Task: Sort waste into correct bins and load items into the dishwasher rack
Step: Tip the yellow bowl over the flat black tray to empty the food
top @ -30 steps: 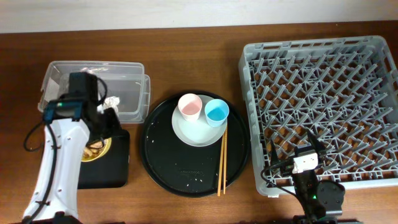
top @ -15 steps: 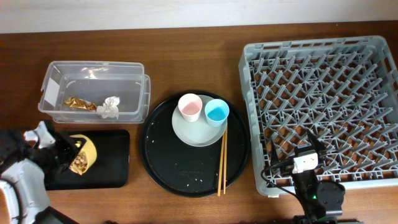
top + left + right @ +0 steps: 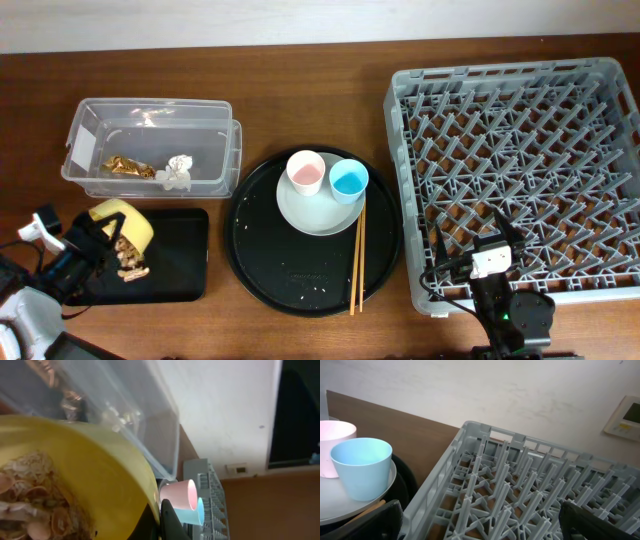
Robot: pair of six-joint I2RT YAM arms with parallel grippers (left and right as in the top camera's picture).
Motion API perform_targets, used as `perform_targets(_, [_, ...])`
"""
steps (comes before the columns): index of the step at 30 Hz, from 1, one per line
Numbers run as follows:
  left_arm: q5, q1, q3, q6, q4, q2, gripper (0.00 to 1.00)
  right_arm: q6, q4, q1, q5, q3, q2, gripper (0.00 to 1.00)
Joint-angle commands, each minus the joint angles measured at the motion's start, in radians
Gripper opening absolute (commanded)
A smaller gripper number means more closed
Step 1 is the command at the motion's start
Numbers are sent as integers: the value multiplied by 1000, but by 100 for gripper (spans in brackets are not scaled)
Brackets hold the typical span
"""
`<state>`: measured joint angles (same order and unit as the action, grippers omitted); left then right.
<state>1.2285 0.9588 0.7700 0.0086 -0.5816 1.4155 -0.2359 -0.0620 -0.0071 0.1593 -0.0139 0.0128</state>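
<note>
One yellow bowl (image 3: pixel 122 222), tipped on its side over the shallow black tray (image 3: pixel 182 258), is pinched at the rim by the left gripper (image 3: pixel 97 240). It looks light, stiff and slick, so the rim is the hold. Left arm low, wrist rolled, beige scraps (image 3: pixel 130 266) on the tray; right gripper (image 3: pixel 497 240) hangs agape by the dishwasher rack (image 3: pixel 520 130).

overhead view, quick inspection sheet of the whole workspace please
surface: brown wooden table; round black tray
job's things: wrapper and tissue in clear box; food scraps on shallow black tray; pink cup, blue cup on plate; chopsticks beside it; rack empty
clutter: nothing seen
grippers: left gripper jaws shut on tilted yellow bowl; right gripper jaws open, empty, over rack's near corner
cables: black cable by right arm
surroundings: pale wall
</note>
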Motion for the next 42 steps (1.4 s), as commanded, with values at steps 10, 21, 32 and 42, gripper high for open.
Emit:
perform_targets(10, [230,6,-3,98,14,-14,0,8,0,-5,3,8,-7,98])
perform_targets(21, [319,6,-3,126,-68,-14,0,8,0,-5,2,8,-7,98])
perform_targets(32, [258,6,-3,156,-92,-14,1,8,0,-5,2,8,-7,98])
perform_targets(42, [220,6,-3,195,-146,-14,0,7,0,-5,2,8,-7,98])
